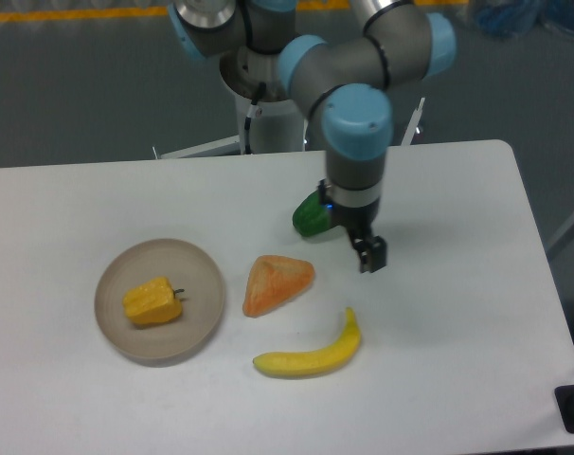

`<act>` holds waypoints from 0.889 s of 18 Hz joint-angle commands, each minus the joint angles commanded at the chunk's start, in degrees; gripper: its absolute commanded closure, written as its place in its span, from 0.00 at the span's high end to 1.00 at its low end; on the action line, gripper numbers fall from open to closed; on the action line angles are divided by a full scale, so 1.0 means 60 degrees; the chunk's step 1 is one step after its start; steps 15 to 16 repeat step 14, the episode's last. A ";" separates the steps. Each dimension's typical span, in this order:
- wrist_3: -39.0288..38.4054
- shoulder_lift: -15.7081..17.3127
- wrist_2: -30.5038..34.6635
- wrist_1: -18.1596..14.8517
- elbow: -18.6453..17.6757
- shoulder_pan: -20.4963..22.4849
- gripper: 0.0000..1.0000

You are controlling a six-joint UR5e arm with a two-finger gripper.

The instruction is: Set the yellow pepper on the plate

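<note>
The yellow pepper lies on its side in the middle of the round beige-grey plate at the left of the table, its dark stem pointing right. My gripper hangs above the table far to the right of the plate, just right of the green pepper. It holds nothing. Only one dark fingertip block shows clearly, so I cannot tell how the jaws stand.
An orange-red wedge-shaped fruit lies right of the plate. A long curved banana lies in front of it. The green pepper sits behind the arm's wrist. The table's right edge is well to the right of the gripper.
</note>
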 joint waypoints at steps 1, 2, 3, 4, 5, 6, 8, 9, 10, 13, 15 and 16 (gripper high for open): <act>0.0103 -0.0029 -0.0059 -0.0029 0.0001 0.0146 1.00; 0.0118 -0.0059 -0.0103 -0.0015 -0.0057 0.0206 1.00; 0.0118 -0.0088 -0.0089 -0.0015 -0.0102 0.0206 1.00; 0.0118 -0.0103 -0.0103 -0.0015 -0.0116 0.0192 1.00; 0.0104 -0.0103 -0.0089 -0.0015 -0.0073 0.0148 1.00; 0.0104 -0.0117 -0.0088 -0.0015 -0.0073 0.0133 1.00; 0.0060 -0.0132 -0.0103 0.0000 -0.0058 0.0133 1.00; 0.0074 -0.0132 -0.0103 0.0000 -0.0044 0.0133 1.00; 0.0103 -0.0132 -0.0103 0.0000 -0.0043 0.0133 1.00; 0.0118 -0.0132 -0.0103 0.0000 -0.0044 0.0133 1.00; 0.0118 -0.0132 -0.0103 0.0000 -0.0043 0.0133 1.00; 0.0118 -0.0132 -0.0103 0.0000 -0.0043 0.0133 1.00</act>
